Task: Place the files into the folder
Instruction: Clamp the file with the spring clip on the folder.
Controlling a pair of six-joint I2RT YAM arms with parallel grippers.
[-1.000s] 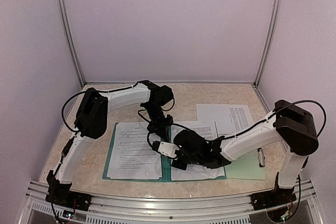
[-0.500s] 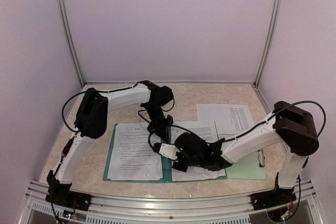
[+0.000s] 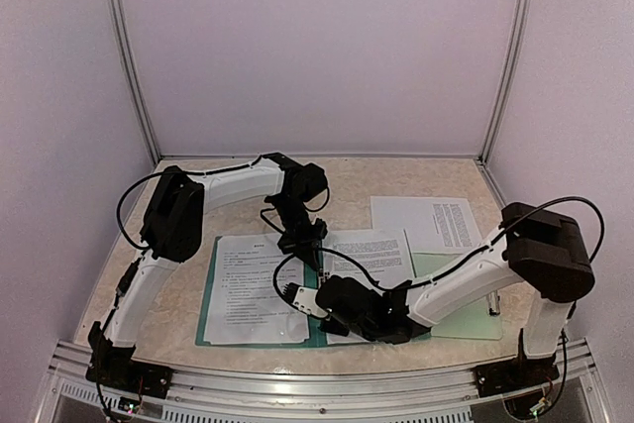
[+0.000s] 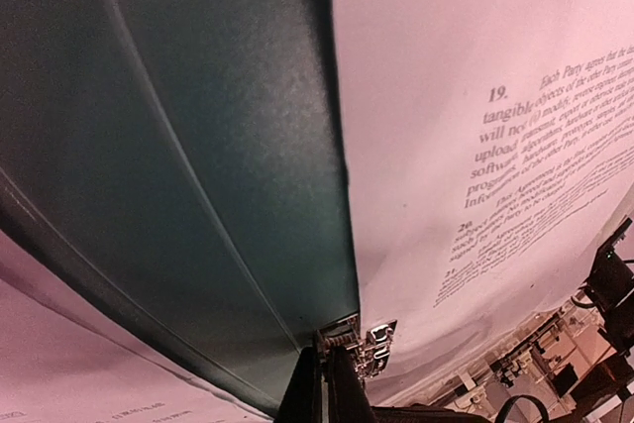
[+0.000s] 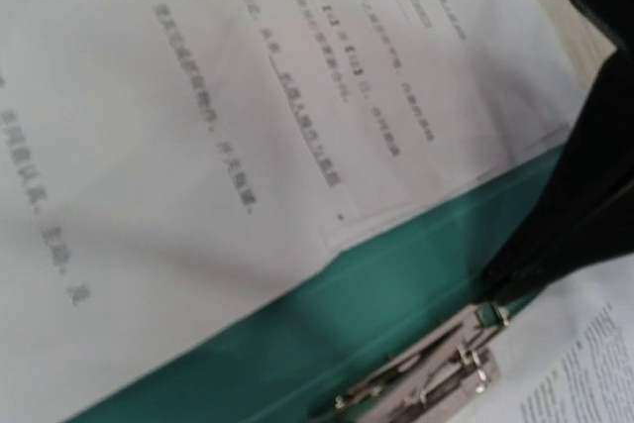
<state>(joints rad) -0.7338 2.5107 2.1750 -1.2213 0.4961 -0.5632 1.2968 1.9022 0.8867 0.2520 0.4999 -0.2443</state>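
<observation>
- Top external: found the dark teal-green flat card folder [image 3: 205,327] lying open near the front of the beige speckled table [image 3: 396,177], with white printed paper sheets [image 3: 248,289] resting on both halves. Counted one more printed sheet [image 3: 436,220] outside it at the back right, just behind a pale mint-green clipboard [image 3: 466,322]. Placed the left gripper [image 3: 303,242] at the far end of the folder's spine, unmoved over the last second. Tracked the right gripper [image 3: 332,322] edging slightly nearer at the near end of the spine, baring more of the right-hand page. Read this as settling the sheets already filed, with the stray sheet yet to go in.
- Left wrist: saw the fingertips [image 4: 309,398] pressed together with nothing between them, just beside a small metal clasp [image 4: 357,334] where dark card met white page.
- Right wrist: saw a text sheet overlapping teal card, with the clasp at the bottom edge. Could not pick out its own fingers for certain; took the jaws as closed on nothing.
</observation>
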